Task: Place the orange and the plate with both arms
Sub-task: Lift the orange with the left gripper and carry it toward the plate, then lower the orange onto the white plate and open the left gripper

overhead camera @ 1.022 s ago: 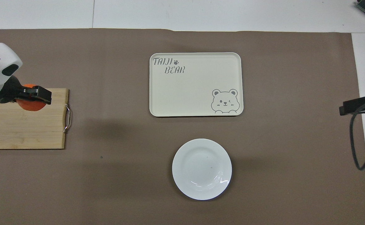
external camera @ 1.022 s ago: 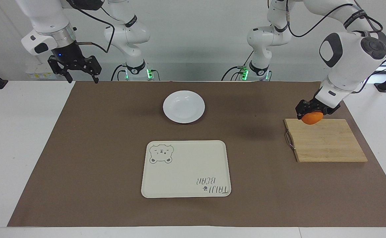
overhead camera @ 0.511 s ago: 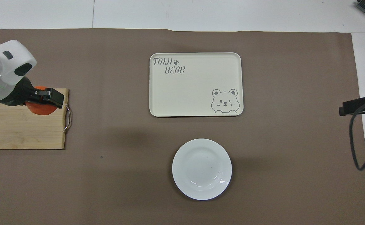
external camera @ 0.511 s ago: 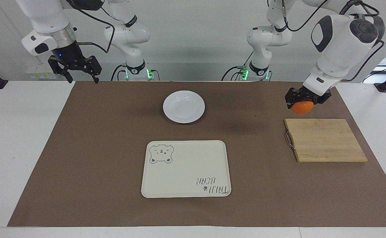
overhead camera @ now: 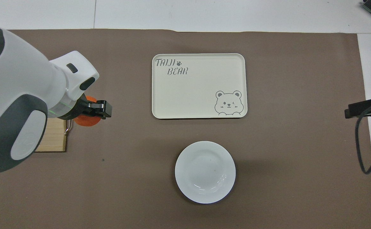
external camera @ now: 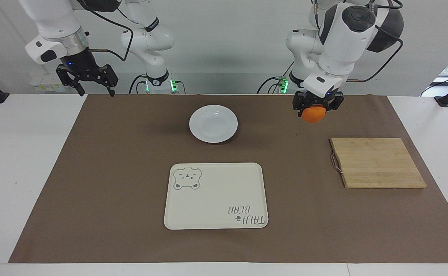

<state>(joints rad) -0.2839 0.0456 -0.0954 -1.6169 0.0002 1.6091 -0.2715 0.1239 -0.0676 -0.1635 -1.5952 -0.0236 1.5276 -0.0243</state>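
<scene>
Orange held aloft between the left gripper's fingers

The left gripper (external camera: 317, 107) is clamped on the orange (external camera: 313, 114) — fruit bulging below its fingertips — over bare brown mat between plate (external camera: 213, 124) and cutting board (external camera: 377, 163); the right gripper (external camera: 86, 79) waits, fingers spread.

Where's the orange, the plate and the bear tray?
orange (external camera: 313, 114), facing view, its bare lower half.
plate (external camera: 213, 124), facing view, middle of the dish.
bear tray (overhead camera: 201, 89), overhead view, plain middle.
</scene>
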